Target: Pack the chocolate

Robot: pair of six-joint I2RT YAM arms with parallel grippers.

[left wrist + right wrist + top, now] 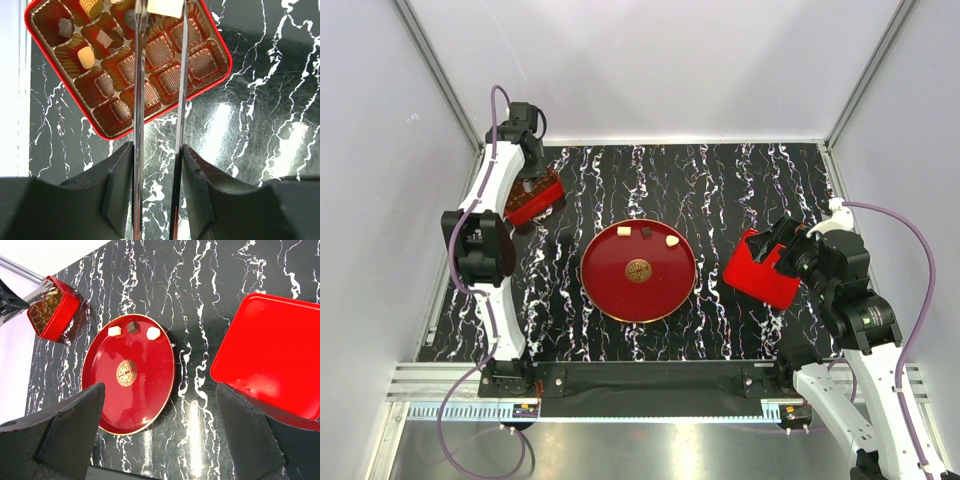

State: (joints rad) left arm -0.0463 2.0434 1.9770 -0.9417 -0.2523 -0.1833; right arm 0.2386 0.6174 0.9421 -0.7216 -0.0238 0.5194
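Observation:
Three chocolates lie on the red plate point(655, 295) at its far edge: a cream square point(624, 231), a dark piece point(647, 231) and a cream piece point(672, 240). They also show in the right wrist view, with the cream square point(114, 330) leftmost. My left gripper point(157, 150) holds metal tongs point(139, 100). The tong tips pinch a cream-white chocolate point(165, 7) above the red box point(100, 134). Its brown tray holds several chocolates, among them a dark piece point(65, 26) and a cream piece point(86, 56). My right gripper point(160, 390) is open and empty above the table.
The red box lid point(270, 355) lies at the right, next to my right gripper point(782, 250). The box point(533, 200) sits at the far left under my left gripper point(525, 175). The plate has a gold emblem point(638, 270). White walls enclose the black marbled mat point(740, 190).

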